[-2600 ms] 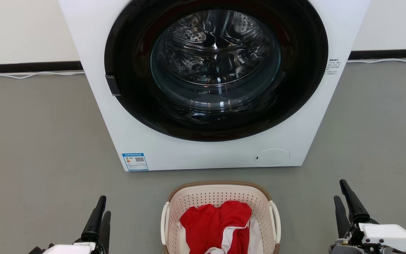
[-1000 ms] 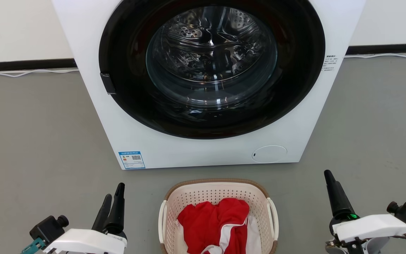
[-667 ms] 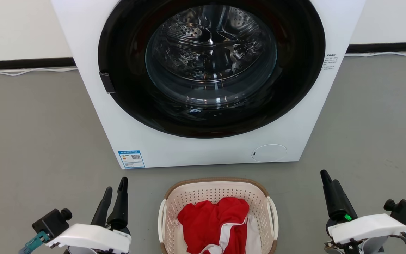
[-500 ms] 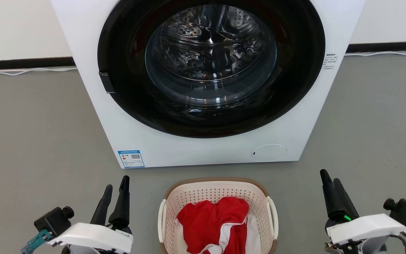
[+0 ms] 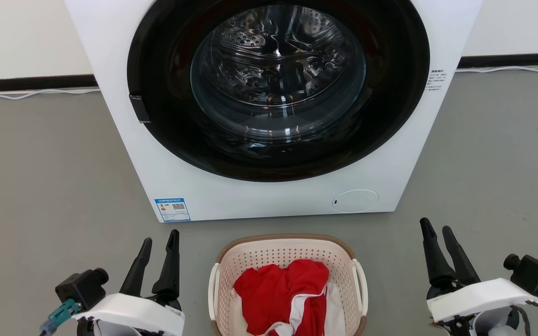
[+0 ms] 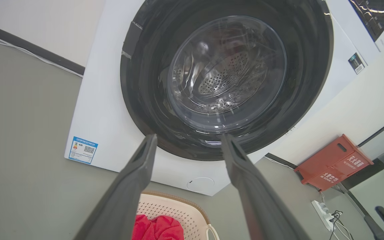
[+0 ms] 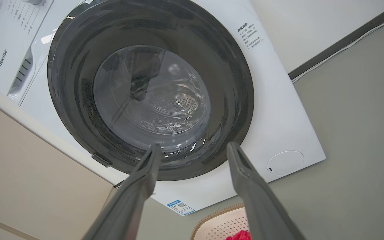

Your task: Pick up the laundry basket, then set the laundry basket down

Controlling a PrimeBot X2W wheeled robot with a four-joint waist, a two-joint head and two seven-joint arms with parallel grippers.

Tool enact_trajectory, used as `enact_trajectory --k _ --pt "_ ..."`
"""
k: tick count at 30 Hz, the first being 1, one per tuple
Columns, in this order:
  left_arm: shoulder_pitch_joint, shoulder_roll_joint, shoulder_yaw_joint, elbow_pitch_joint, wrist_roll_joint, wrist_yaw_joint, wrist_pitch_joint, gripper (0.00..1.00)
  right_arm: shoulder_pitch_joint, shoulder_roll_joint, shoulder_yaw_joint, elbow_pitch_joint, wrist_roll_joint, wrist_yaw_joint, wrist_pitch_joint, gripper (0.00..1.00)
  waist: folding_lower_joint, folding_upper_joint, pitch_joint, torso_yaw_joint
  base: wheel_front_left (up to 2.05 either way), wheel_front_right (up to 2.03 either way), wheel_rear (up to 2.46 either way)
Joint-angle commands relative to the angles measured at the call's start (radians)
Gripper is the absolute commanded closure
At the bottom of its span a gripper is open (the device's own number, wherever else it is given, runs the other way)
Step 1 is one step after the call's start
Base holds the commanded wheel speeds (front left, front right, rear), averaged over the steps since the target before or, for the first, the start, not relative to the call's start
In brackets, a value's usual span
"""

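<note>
We should swing our left gripper [image 5: 160, 236] and right gripper [image 5: 434, 224], jaws parted and empty, inward against both sides of the laundry basket [image 5: 287, 238] evenly before lifting.

One washing machine [image 5: 250, 205], and in front of it one laundry basket [image 5: 287, 239], one red garment [image 5: 273, 289], one left gripper [image 5: 160, 236], one right gripper [image 5: 434, 224].

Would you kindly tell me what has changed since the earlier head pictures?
The left gripper and the right gripper have each come further up the head view, edged toward the laundry basket and kept their jaws open. Nothing is gripped. The basket, with its red cloth, stays on the floor before the washing machine.
</note>
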Motion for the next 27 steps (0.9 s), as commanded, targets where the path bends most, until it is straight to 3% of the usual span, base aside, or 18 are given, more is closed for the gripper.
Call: enact_trajectory --k 1,16,27 --pt "-0.061 0.009 0.017 -0.034 0.033 -0.005 -0.015 0.0 -0.045 -0.014 0.02 -0.026 -0.031 0.005 -0.019 0.0 -0.0001 0.0 0.001 0.0 0.0 0.0 0.0" --pt "-0.068 0.011 0.008 -0.05 0.2 -0.006 -0.059 0.0 -0.049 -0.011 -0.003 0.018 -0.222 0.006 -0.063 0.0 -0.0001 0.0 0.002 -0.003 0.0 0.0 0.0" --pt "-0.075 0.013 0.009 -0.041 0.383 0.007 -0.091 0.0 -0.059 -0.018 0.013 0.03 -0.363 0.007 -0.095 0.0 -0.0001 0.0 0.004 -0.009 0.0 0.0 0.0"
